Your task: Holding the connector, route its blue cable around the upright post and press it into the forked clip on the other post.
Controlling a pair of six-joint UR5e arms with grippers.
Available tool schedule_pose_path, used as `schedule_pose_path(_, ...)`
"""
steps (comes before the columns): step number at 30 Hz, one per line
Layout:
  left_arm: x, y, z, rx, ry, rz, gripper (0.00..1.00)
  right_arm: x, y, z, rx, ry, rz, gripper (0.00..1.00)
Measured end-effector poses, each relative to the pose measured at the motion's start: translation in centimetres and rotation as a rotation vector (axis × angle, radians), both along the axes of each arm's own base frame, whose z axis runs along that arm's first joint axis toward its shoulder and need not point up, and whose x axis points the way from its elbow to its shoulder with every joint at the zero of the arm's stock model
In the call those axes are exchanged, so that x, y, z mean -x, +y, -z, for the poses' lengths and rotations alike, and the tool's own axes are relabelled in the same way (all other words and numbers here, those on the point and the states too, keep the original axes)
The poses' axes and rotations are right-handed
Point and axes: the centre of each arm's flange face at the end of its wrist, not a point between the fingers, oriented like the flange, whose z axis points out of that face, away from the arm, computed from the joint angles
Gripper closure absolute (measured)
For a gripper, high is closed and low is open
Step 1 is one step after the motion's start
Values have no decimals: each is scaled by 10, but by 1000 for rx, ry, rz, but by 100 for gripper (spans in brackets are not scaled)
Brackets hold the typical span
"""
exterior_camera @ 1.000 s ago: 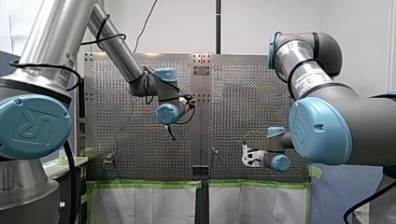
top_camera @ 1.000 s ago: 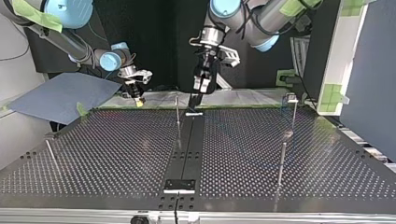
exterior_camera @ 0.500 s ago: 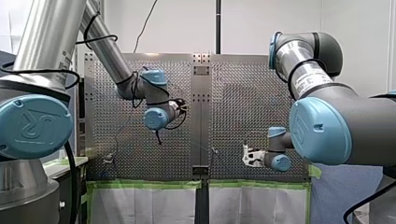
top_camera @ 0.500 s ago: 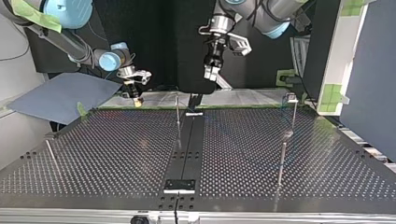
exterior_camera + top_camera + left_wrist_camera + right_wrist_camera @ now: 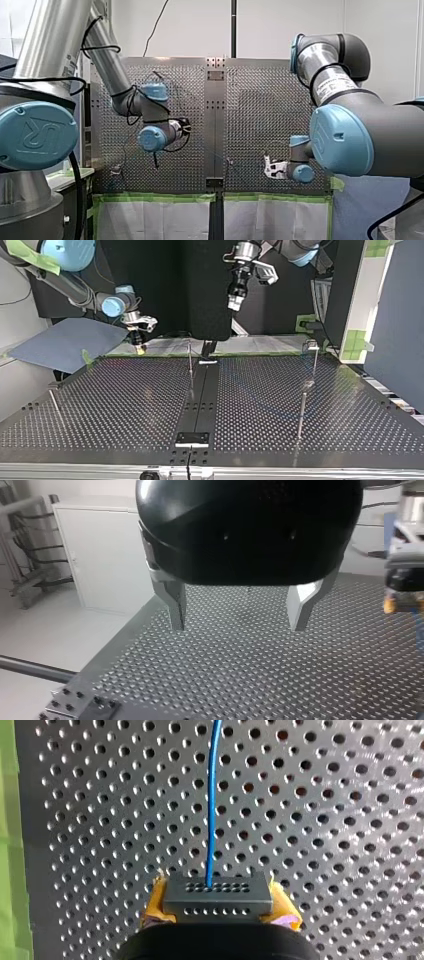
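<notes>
A dark grey connector (image 5: pixel 217 896) with rows of small holes sits between the yellow pads (image 5: pixel 156 900) of my right gripper (image 5: pixel 218 897), which is shut on it. Its blue cable (image 5: pixel 212 795) runs straight ahead over the perforated plate. My right gripper (image 5: pixel 138 342) hangs low at the top view's back left. High over the back middle, my left gripper (image 5: pixel 235 299) is open; its metal fingers (image 5: pixel 176 605) are wide apart with nothing between them. A thin upright post (image 5: pixel 190 362) stands mid-table. A post with a clip on top (image 5: pixel 313 347) stands at the back right.
Two more thin posts stand on the plate, one at the top view's right front (image 5: pixel 301 412) and one tilted at the left (image 5: pixel 55 407). Green tape (image 5: pixel 160 198) lines the plate's edge. A blue-grey sheet (image 5: pixel 65 342) lies beyond the table's left corner.
My left arm has lifted and swung away from the middle post, toward the front view's left, gripper still open. My right gripper has edged slightly outward with the connector.
</notes>
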Motion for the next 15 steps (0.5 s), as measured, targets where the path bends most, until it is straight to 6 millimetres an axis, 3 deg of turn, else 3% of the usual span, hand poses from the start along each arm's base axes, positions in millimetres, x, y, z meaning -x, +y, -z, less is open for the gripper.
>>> schedule_pose_path(15,49,35,37,-59,112,1,0,8,-12,-70,18,1,56,98)
